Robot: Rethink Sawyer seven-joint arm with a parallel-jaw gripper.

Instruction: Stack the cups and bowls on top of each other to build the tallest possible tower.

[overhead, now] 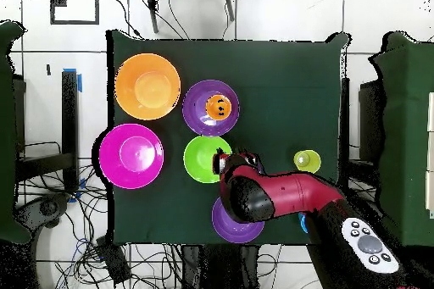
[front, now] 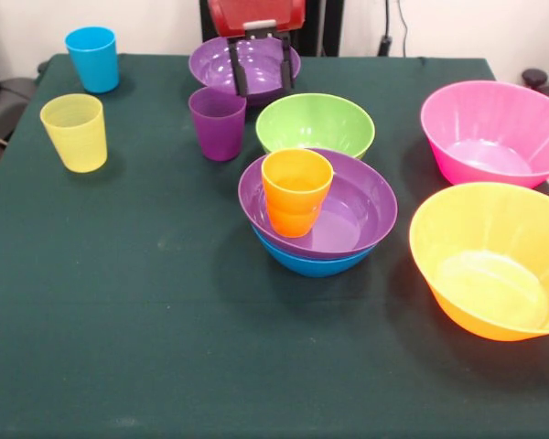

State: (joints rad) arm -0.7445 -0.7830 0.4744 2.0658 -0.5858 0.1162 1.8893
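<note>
The tower stands mid-table: a blue bowl (front: 316, 262) lowest, a purple bowl (front: 348, 215) nested in it, and an orange cup (front: 296, 190) upright inside. From overhead the tower (overhead: 199, 103) shows the orange cup (overhead: 219, 107) in it. My gripper (front: 263, 87) hangs open and empty over the green bowl's edge. A purple cup (front: 218, 123) stands just in front of a second purple bowl at the far edge, beside the green bowl (front: 315, 125). A blue cup (front: 92, 58) and a yellow cup (front: 74, 132) stand at the left.
A pink bowl (front: 494, 133) and a large orange bowl (front: 494, 261) sit at the right. Overhead, the red arm (overhead: 271, 194) covers the purple cup and part of the second purple bowl (overhead: 230, 228). The yellow cup (overhead: 307, 161) is beside the arm.
</note>
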